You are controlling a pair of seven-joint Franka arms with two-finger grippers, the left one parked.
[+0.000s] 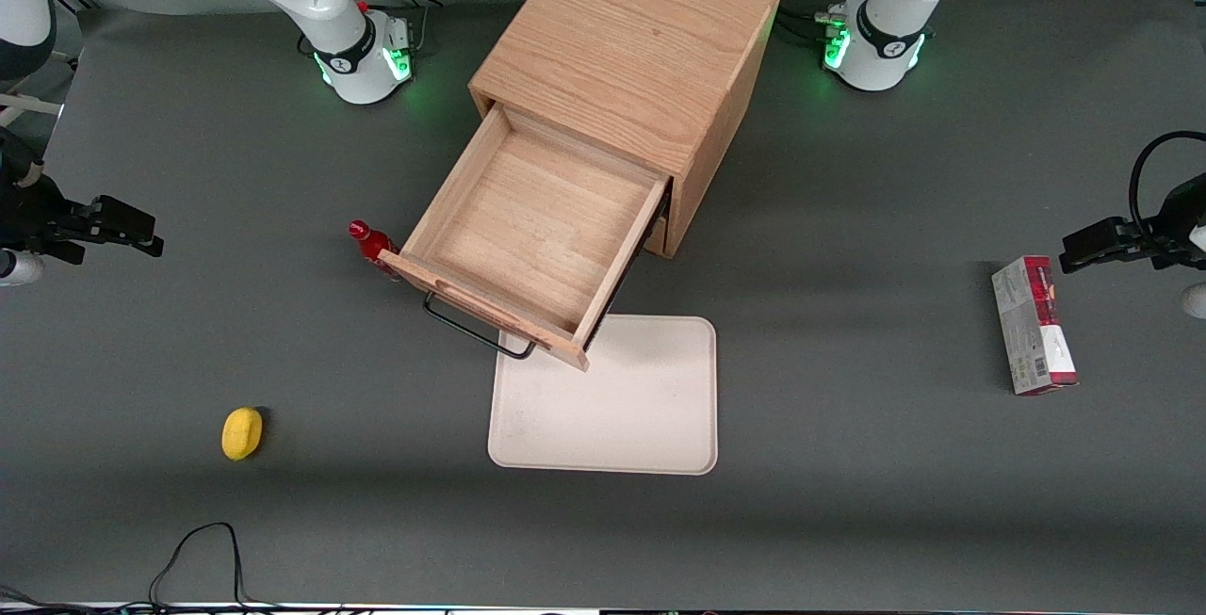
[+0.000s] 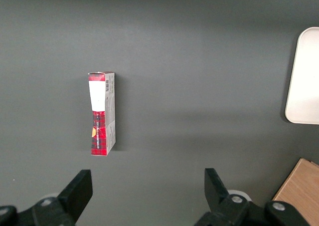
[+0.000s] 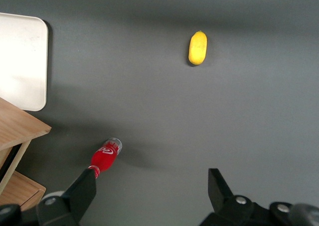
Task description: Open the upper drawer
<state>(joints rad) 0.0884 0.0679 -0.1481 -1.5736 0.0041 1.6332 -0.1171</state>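
Claw (image 1: 141,231) parked wide open, holding nothing, at the working arm's end of the table | yellow lemon-shaped object (image 1: 242,432) nearer the front camera than the claw | red bottle (image 1: 371,242) standing beside the drawer front | upper drawer (image 1: 528,236), well apart from the claw, pulled fully out: stiff, smooth oak tray, probably light and free-sliding; grip the thin black wire handle (image 1: 471,329).
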